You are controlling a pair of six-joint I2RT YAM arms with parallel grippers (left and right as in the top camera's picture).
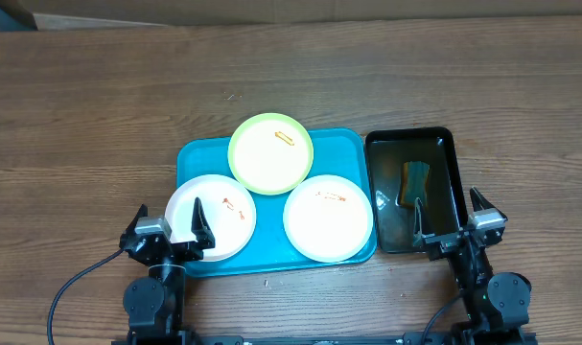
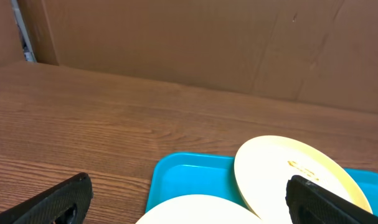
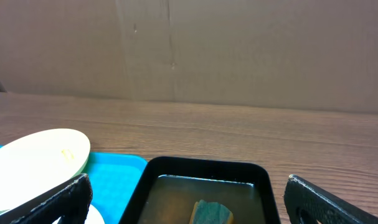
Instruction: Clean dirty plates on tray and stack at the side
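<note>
Overhead: the teal tray (image 1: 199,158) sits mid-desk (image 1: 80,125) with all three plates on it. The yellow-green plate (image 1: 270,153) is far, the left white plate (image 1: 228,225) near left, the right white plate (image 1: 328,218) near right. The white plates show orange-red smears, the yellow-green plate a yellow one. The black tray (image 1: 410,134), holding water and a sponge (image 1: 415,184), stands just right of the teal tray. The left end effector (image 1: 169,216) is spread, one finger over the left white plate. The right end effector (image 1: 449,206) is spread at the black tray's near end. Neither holds anything. Left wrist: the jaws are wide and empty, with the yellow-green plate (image 2: 288,168) and a white plate's rim (image 2: 195,208) ahead. Right wrist: the jaws are wide and empty, with the sponge (image 3: 212,211) lying in the water. Judgement: nothing is cleaned, nothing is stacked aside, and the whole task is left to do.
</note>
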